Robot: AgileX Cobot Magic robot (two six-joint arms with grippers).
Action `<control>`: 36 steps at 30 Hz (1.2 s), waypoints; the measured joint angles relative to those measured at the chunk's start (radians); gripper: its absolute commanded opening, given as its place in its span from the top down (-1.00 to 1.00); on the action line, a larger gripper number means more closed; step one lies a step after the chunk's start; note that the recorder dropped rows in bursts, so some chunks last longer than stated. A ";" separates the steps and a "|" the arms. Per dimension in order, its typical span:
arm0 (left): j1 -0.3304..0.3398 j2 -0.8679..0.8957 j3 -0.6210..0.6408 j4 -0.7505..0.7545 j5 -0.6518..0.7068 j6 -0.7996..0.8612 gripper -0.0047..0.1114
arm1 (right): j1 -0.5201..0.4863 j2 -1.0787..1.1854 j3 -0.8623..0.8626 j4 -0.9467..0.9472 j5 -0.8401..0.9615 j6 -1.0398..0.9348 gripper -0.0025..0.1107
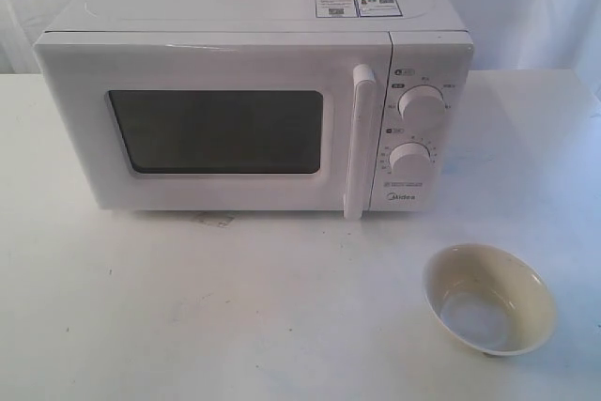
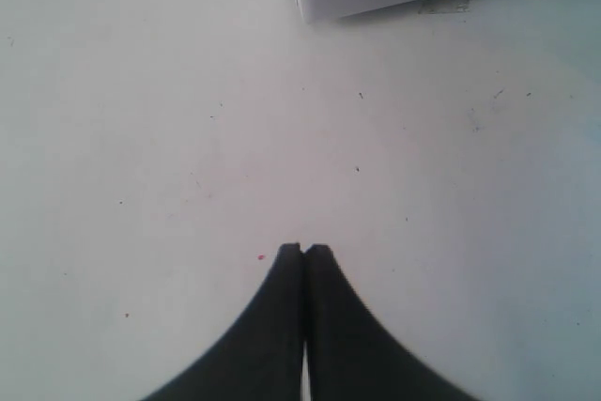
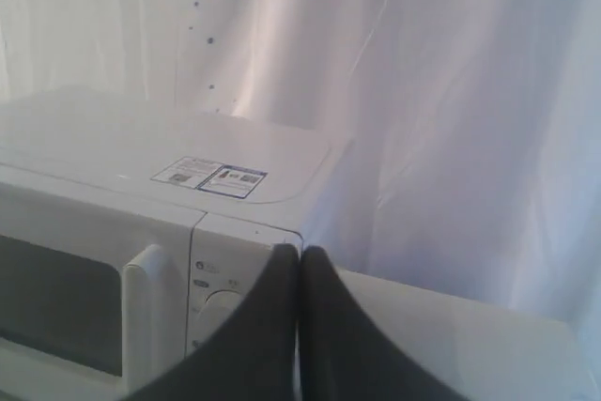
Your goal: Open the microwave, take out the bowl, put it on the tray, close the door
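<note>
Tabletop: a white, matte tabletop (image 1: 188,326) lies directly beneath the left gripper (image 2: 303,249) and spreads out on every side of it.
Marks: fine dark specks (image 2: 358,169) dot the surface ahead of that gripper's tips. A tiny red fleck (image 2: 261,257) sits just beside them, and a greyish scuffed patch (image 2: 443,7) lies well ahead.
Backdrop: white cloth (image 3: 451,91) hangs in long vertical folds ahead of and above the right gripper (image 3: 300,253), behind the table's far edge. A few small dark spots (image 3: 192,25) mark it.
Light: bright and even, with soft, faint shadows.
</note>
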 measured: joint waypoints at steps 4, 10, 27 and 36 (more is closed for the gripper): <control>0.000 0.000 0.000 0.000 0.000 0.000 0.92 | -0.077 -0.143 0.081 0.021 -0.031 0.002 0.96; 0.000 0.000 0.000 0.000 0.000 0.000 0.92 | -0.209 -0.288 0.227 0.030 -0.119 0.056 0.96; 0.000 0.000 0.000 0.000 0.000 0.000 0.92 | -0.240 -0.337 0.345 0.039 -0.148 0.131 0.96; 0.000 0.000 0.000 0.000 0.000 0.000 0.92 | -0.240 -0.337 0.388 0.450 -0.180 -0.322 0.96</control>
